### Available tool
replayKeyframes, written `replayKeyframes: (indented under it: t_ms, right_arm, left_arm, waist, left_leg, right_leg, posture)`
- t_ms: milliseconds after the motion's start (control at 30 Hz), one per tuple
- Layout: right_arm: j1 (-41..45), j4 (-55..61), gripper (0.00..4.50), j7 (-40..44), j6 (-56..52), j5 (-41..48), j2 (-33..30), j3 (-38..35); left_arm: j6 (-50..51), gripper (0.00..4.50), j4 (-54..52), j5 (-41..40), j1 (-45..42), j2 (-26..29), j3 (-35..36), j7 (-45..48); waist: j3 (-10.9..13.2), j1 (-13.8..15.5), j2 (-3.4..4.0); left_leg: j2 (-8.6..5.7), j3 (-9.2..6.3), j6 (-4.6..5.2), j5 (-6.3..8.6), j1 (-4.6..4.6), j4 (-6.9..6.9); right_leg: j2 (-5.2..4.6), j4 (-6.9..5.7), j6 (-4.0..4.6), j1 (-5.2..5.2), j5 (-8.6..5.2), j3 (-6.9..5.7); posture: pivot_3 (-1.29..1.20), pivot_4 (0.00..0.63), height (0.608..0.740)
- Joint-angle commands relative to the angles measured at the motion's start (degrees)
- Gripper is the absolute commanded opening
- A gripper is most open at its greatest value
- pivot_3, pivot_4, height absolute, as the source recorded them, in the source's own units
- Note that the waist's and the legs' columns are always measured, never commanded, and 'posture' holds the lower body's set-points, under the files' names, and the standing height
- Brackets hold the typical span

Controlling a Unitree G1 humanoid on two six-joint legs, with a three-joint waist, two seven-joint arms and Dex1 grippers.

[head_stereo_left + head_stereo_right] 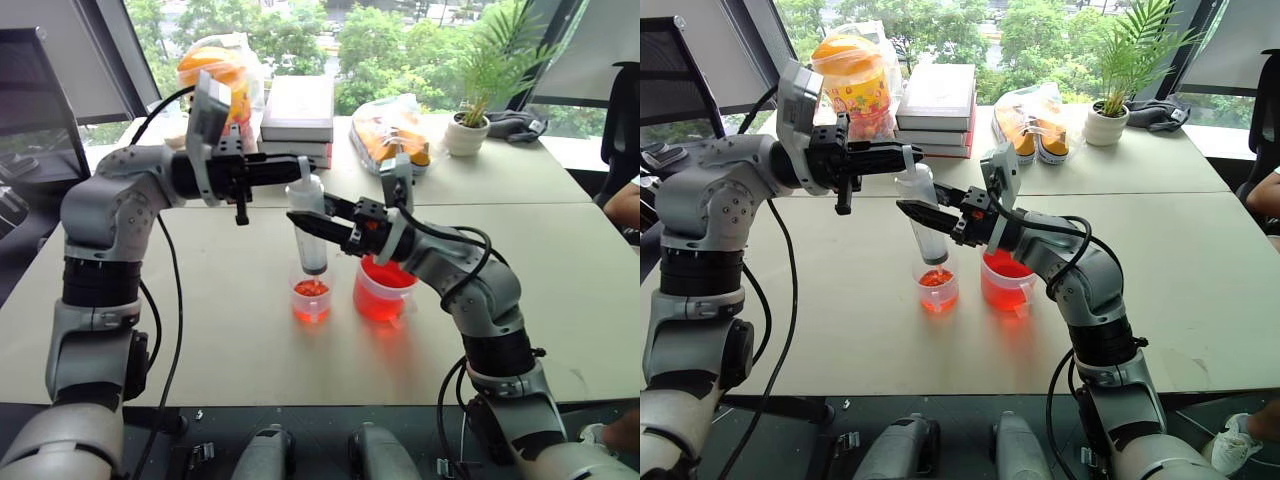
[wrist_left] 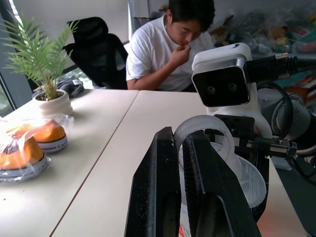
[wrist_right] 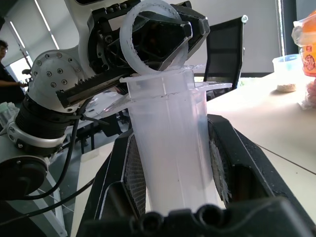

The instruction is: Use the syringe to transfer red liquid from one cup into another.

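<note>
- The right gripper (image 1: 300,218) reaches in from the right, pointing left, its fingers clamped on the barrel of the syringe (image 1: 311,232).
- The left gripper (image 1: 300,164) points level to the right, its fingers pinched on the plunger ring on top.
- The syringe hangs upright, tip over the smaller cup (image 1: 310,296), with the larger cup (image 1: 383,291) just beside it on the worktop (image 1: 230,330).

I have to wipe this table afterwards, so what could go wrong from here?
1. The syringe hangs tip-down over the smaller cup, which is narrow; a slight tilt could send red liquid onto the table.
2. The right gripper clamps the barrel while the left gripper is at the plunger top; uneven pushing could twist the syringe loose.
3. The larger measuring cup stands close beside; the right arm could knock it.
</note>
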State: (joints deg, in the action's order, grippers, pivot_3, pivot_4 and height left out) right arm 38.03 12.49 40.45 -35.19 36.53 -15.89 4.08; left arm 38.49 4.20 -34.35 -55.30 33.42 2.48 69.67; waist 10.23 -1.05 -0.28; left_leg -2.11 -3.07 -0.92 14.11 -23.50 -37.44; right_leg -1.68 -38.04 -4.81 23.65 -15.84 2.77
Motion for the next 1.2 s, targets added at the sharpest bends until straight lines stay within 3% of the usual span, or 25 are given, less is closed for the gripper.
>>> replayKeyframes:
  t_ms: [33, 67, 300, 333, 500, 600, 700, 800, 1000, 1067, 1200]
  right_arm:
    - [3.27, 5.02, 1.42, -2.54, 3.73, 2.83, 1.73, -5.44]
    - [3.11, 4.81, 1.42, -2.51, 3.56, 2.88, 1.87, -5.26]
    - [2.15, 5.14, 1.42, -3.8, 1.64, 4.44, 3.25, -4.89]
    - [2.1, 5.23, 1.42, -4.03, 1.51, 4.55, 3.27, -4.94]
    - [4.11, 5.37, 1.42, -6.99, -0.77, 7.48, 3.02, -8.04]
    - [9.14, 3.61, 1.42, -14.99, -5.35, 14.32, 2.71, -14.86]
    - [17.81, -2.6, 1.42, -24.51, -15.64, 16.95, -5.88, -22.1]
    - [24.14, -10.8, 1.42, -30.4, -27.08, 16.84, -15.11, -24.81]
    - [24.52, -19.7, 1.42, -33.26, -45.24, 9.58, -28.85, -20.1]
    - [22.08, -20.14, 1.42, -30.85, -49.14, 8.82, -31.88, -18.05]
    - [20.31, -22.89, 1.42, -25.42, -57.1, 7.55, -37.72, -9.33]
  left_arm:
    - [4.57, 0.7, 1.92, -0.93, -1.55, -0.92, -3.1, 0.84]
    - [4.85, 0.88, 2.42, -1.16, -2.19, -0.71, -2.58, 1.04]
    - [4.91, 4.19, 5.79, -1.76, -4.88, 1.76, 1.8, -0.27]
    - [4.66, 4.42, 5.98, -1.7, -4.8, 2.41, 2.33, -0.35]
    - [1.51, 4.42, 6.38, 0.1, -1.58, 5.65, 3.6, -0.53]
    - [1.01, 4.42, 4.51, 0.31, 1.72, 6.17, 3.72, -1.31]
    - [0.26, 4.42, 1.15, 0.62, 6.61, 5.96, 3.22, -2.22]
    - [1.55, 4.42, -1.73, -0.8, 9.64, 5.01, 3.69, -3.77]
    - [1.49, 4.42, -5.63, -1.24, 13.95, 3.54, 3.19, -5.5]
    - [1.34, 4.42, -6.35, -1.4, 15.01, 3.02, 3.23, -5.94]
    - [0.9, 4.42, -8.14, -1.58, 17.37, 2.29, 3.05, -6.61]
  waist:
    - [0.0, 0.08, 0.0]
    - [0.0, 0.05, 0.0]
    - [0.0, -0.19, 0.0]
    - [0.0, -0.13, 0.0]
    - [0.0, -0.12, 0.01]
    - [0.01, -0.05, 0.02]
    - [0.02, 0.18, 0.04]
    - [0.0, 0.71, 0.0]
    - [-0.02, 0.13, -0.02]
    - [-0.04, 0.04, 0.01]
    - [-0.02, 0.22, 0.02]
  left_leg:
    - [0.0, 0.0, 0.0, 0.0, 0.0, 0.0]
    - [0.0, 0.0, 0.0, 0.0, 0.0, -0.01]
    - [0.01, 0.0, -0.01, -0.01, 0.0, 0.09]
    - [0.01, 0.0, -0.01, -0.01, 0.0, 0.1]
    - [0.0, 0.01, -0.02, -0.01, 0.0, 0.1]
    - [0.01, 0.01, -0.04, -0.02, 0.0, 0.14]
    - [0.0, 0.02, -0.05, -0.03, -0.01, 0.15]
    - [-0.03, -0.02, -0.05, -0.03, -0.08, 0.18]
    - [-0.04, 0.09, 0.0, 0.0, -0.44, 0.42]
    - [-0.03, 0.15, 0.0, -0.01, -0.92, 0.35]
    - [-0.01, 0.35, 0.02, -0.02, -1.04, 0.26]
  right_leg:
    - [0.0, 0.0, 0.0, 0.0, 0.0, 0.0]
    - [0.0, 0.0, 0.0, -0.01, 0.0, -0.01]
    - [0.03, -0.02, 0.0, 0.08, 0.0, 0.0]
    - [0.02, -0.02, 0.0, 0.08, 0.0, 0.0]
    - [-0.01, 0.0, 0.0, 0.08, 0.0, 0.01]
    - [-0.04, -0.01, 0.01, 0.1, 0.0, 0.03]
    - [-0.11, -0.01, 0.01, 0.12, 0.01, 0.03]
    - [-0.23, 0.12, 0.04, 0.11, 0.0, -0.06]
    - [-0.3, 0.48, 0.07, 0.36, -0.02, -0.03]
    - [-0.28, 0.37, 0.06, 0.89, -0.01, 0.01]
    - [-0.22, 0.11, 0.06, 1.11, -0.01, 0.09]
  posture:
    - [0.0, 0.15, 0.74]
    - [0.0, 0.15, 0.74]
    - [0.0, 0.15, 0.74]
    - [0.0, 0.15, 0.74]
    - [0.0, 0.15, 0.74]
    - [0.0, 0.15, 0.74]
    - [0.0, 0.15, 0.74]
    - [0.0, 0.15, 0.74]
    - [0.0, 0.15, 0.74]
    - [0.0, 0.15, 0.74]
    - [0.0, 0.15, 0.74]
